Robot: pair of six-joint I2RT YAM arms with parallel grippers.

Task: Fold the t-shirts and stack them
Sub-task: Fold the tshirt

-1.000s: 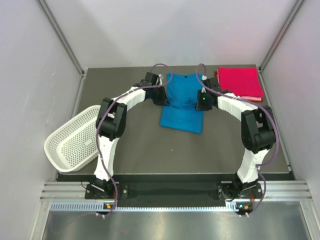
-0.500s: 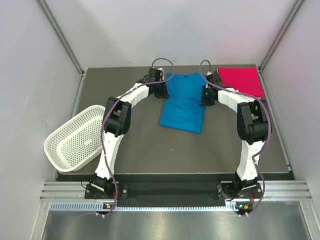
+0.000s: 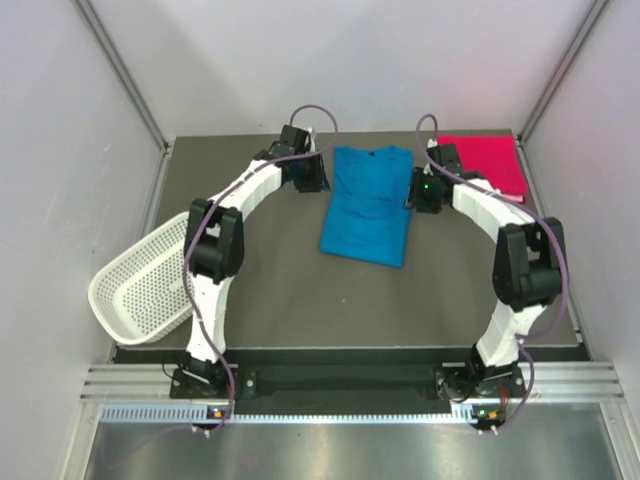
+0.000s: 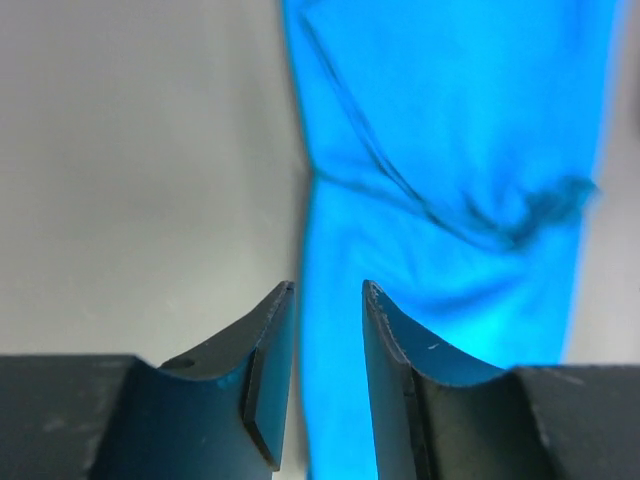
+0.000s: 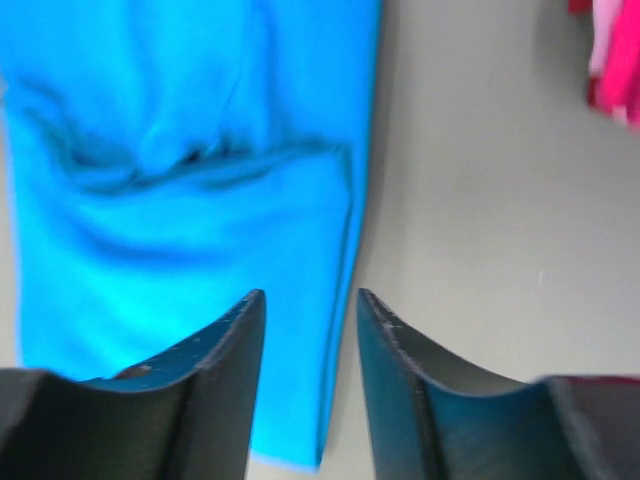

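Note:
The blue t-shirt (image 3: pixel 368 200) lies on the dark table as a long narrow folded shape with a crease across its middle. The folded pink-red t-shirt (image 3: pixel 482 163) lies at the far right corner. My left gripper (image 3: pixel 312 178) is open over the blue shirt's left edge. In the left wrist view the blue shirt (image 4: pixel 450 150) shows between and beyond my left gripper (image 4: pixel 328 290). My right gripper (image 3: pixel 418 192) is open over the right edge. In the right wrist view that edge of the blue shirt (image 5: pixel 180 120) runs beneath my right gripper (image 5: pixel 310 295), and the pink-red shirt (image 5: pixel 615 50) shows at top right.
A white mesh basket (image 3: pixel 145 280) hangs tilted over the table's left edge. White walls enclose the table on three sides. Bare grey tabletop (image 3: pixel 300 290) lies in front of the blue shirt.
Both grippers have moved up and slightly outward at the blue shirt's left and right edges. The shirt's upper part now lies flatter.

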